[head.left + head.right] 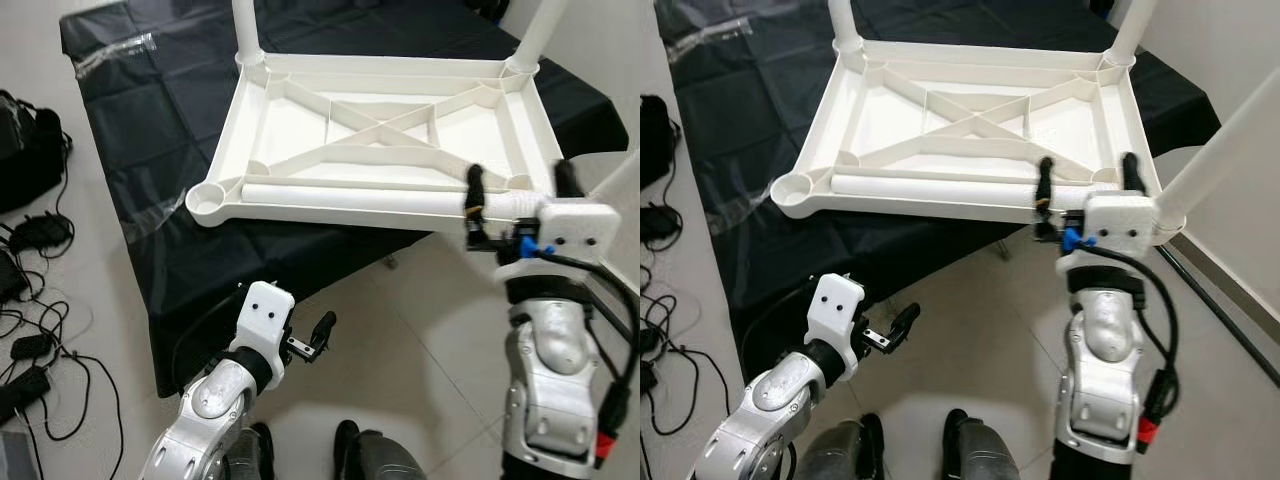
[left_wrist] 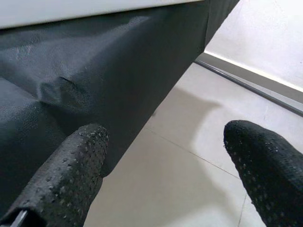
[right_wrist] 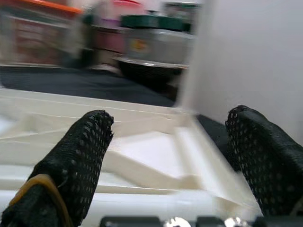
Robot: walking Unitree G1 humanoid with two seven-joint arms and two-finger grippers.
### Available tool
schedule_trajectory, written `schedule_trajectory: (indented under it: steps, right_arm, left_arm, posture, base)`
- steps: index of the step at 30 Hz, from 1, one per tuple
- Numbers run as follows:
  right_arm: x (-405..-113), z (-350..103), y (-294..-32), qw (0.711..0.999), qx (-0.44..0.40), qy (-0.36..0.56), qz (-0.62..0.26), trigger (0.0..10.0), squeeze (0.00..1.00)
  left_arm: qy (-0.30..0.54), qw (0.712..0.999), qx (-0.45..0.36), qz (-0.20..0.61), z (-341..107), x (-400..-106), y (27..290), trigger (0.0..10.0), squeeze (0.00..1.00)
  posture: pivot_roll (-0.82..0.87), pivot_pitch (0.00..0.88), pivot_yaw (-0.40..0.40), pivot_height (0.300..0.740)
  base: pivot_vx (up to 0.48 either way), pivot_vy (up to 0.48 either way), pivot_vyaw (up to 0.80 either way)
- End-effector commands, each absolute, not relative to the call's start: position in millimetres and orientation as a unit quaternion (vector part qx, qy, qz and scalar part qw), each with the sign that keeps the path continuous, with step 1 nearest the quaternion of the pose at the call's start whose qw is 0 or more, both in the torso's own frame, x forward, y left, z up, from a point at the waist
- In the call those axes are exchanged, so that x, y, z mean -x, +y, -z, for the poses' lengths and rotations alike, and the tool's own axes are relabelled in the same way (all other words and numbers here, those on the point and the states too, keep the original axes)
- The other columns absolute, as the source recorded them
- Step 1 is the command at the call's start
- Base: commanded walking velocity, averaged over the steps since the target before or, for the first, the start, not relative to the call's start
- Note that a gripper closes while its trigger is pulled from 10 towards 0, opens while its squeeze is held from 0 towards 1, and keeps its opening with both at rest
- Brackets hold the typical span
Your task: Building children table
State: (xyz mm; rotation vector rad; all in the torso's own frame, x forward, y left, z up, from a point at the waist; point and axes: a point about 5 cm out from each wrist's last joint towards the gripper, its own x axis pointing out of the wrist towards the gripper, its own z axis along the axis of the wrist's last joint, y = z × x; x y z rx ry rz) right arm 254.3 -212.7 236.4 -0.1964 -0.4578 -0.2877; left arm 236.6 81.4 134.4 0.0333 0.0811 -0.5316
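The white tabletop point(image 1: 380, 130) lies upside down on a black cloth point(image 1: 150, 150), its ribbed underside up, two legs point(image 1: 246, 28) standing in the far corner sockets; the right gripper point(image 1: 1085, 185) hangs at its near right corner with fingers spread wide, one finger point(image 1: 1044, 185) over the near rim, a loose white leg point(image 1: 355, 194) lying along that rim beneath the fingers; the left gripper point(image 1: 322, 335) hovers low, well short of the tabletop, fingers apart and empty, the cloth's hanging edge beside it above the tiled floor point(image 1: 420, 320).
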Motion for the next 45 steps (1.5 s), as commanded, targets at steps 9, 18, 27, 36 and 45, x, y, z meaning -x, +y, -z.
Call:
schedule_trajectory:
  steps: [9,18,27,36,45]
  right_arm:
    - [-245,-240,-261,0.924,0.134,-0.182,0.309,10.0,0.0]
    - [-247,-245,-266,0.919,0.138,-0.183,0.322,10.0,0.0]
    - [-273,-266,-291,0.911,0.124,-0.207,0.334,10.0,0.0]
    - [-295,-283,-321,0.911,0.095,-0.205,0.346,10.0,0.0]
    - [-337,-301,-316,0.96,0.023,-0.223,0.169,10.0,0.0]
  left_arm:
    - [0.052,0.961,-0.02,0.269,-125,-235,84,10.0,0.0]
    - [0.05,0.961,-0.022,0.27,-126,-236,85,10.0,0.0]
    - [0.045,0.961,-0.024,0.273,-128,-234,86,10.0,0.0]
    - [0.043,0.96,-0.024,0.276,-131,-231,87,10.0,0.0]
    - [0.043,0.959,-0.027,0.278,-133,-229,89,10.0,0.0]
  posture:
    - [0.09,0.18,0.001,0.74]
    - [0.09,0.192,0.008,0.74]
    - [0.1,0.213,0.01,0.74]
    - [0.11,0.233,0.015,0.74]
    - [0.12,0.25,0.024,0.74]
  base:
    - [0.0,0.0,0.0]
    - [0.0,0.0,0.0]
    - [0.0,0.0,0.0]
    - [0.0,0.0,0.0]
    - [0.0,0.0,0.0]
